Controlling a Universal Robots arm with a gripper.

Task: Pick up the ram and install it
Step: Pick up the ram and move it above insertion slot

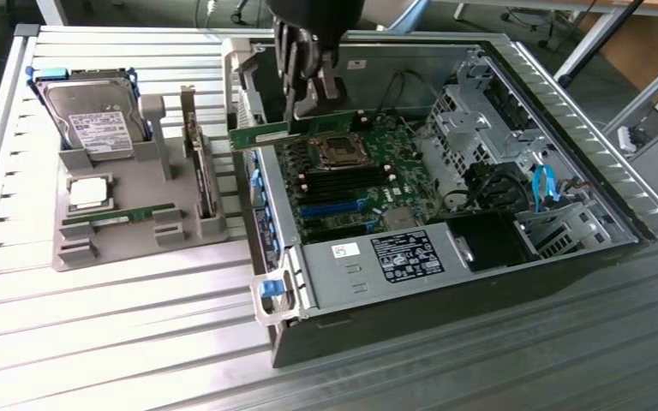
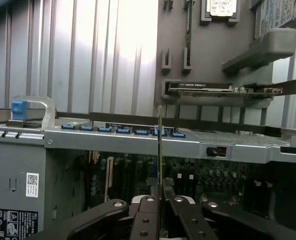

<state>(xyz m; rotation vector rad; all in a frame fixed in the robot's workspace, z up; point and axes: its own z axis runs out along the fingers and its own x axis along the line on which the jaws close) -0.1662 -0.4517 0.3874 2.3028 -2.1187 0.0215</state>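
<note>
**Ram held over the open computer case**

The ram (image 1: pixel 258 136) is gripped on its long upper edge by the gripper (image 1: pixel 297 107), whose fingers are closed narrowly onto the thin green board. The stick is carried level, lengthwise across the case, on the side toward the exterior view's left. It is held above the motherboard (image 1: pixel 352 184), close to the processor socket (image 1: pixel 335 150); whether it touches any slot cannot be told.

In the wrist view the ram (image 2: pixel 160 150) is seen edge-on as a thin line rising from between the fingers (image 2: pixel 147 215) of the gripper (image 2: pixel 160 200), which are pressed against both of its faces. Beyond it the wall of the computer case (image 2: pixel 138 142) is crossed, with a blue latch (image 2: pixel 19 109) at one end.

The computer case (image 1: pixel 603 205) is laid open on the slatted table (image 1: pixel 112 342). Beside it, at the exterior view's left, a grey holder (image 1: pixel 134 248) is set, in which a hard drive (image 1: pixel 92 120), a silver processor chip (image 1: pixel 89 193), a second green stick (image 1: pixel 117 216) and an expansion card (image 1: pixel 200 171) are kept
</note>
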